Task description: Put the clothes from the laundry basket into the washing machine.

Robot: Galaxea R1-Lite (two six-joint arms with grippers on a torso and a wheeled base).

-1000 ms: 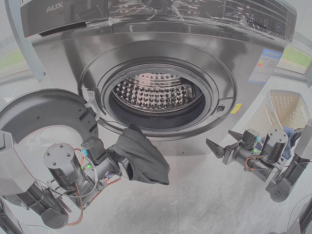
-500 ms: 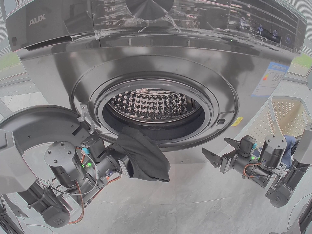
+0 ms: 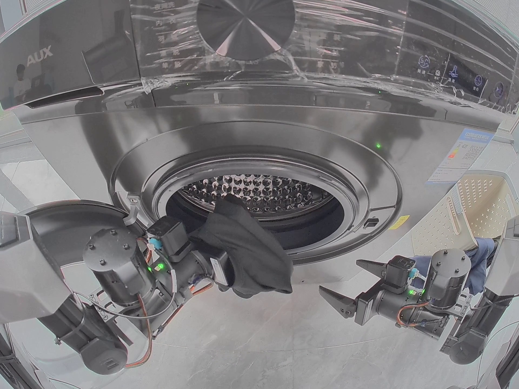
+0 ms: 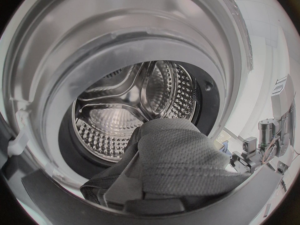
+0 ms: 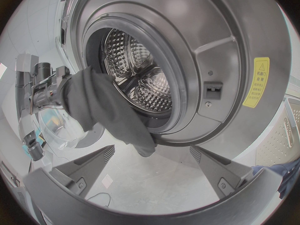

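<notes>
The washing machine (image 3: 259,136) stands in front of me with its drum (image 3: 259,187) open and bare inside. My left gripper (image 3: 230,260) is shut on a black garment (image 3: 248,249), which drapes over the fingers and hides them. The garment's upper end is at the lower left rim of the drum mouth, and its lower end hangs outside. In the left wrist view the black garment (image 4: 175,160) lies just before the drum (image 4: 125,110). My right gripper (image 3: 343,279) stands open, holding nothing, low and right of the opening. The laundry basket (image 3: 481,201) at the right holds blue clothing (image 3: 481,260).
The round machine door (image 3: 59,228) is swung open to the left, behind my left arm. Pale floor (image 3: 281,341) lies below the machine front. A yellow sticker (image 5: 257,82) and the door latch (image 5: 213,90) sit right of the opening.
The head camera has closed in on the machine, so the whole picture shifted. My left gripper has lifted the black garment from below the rim to the drum mouth. My right gripper stays open.
</notes>
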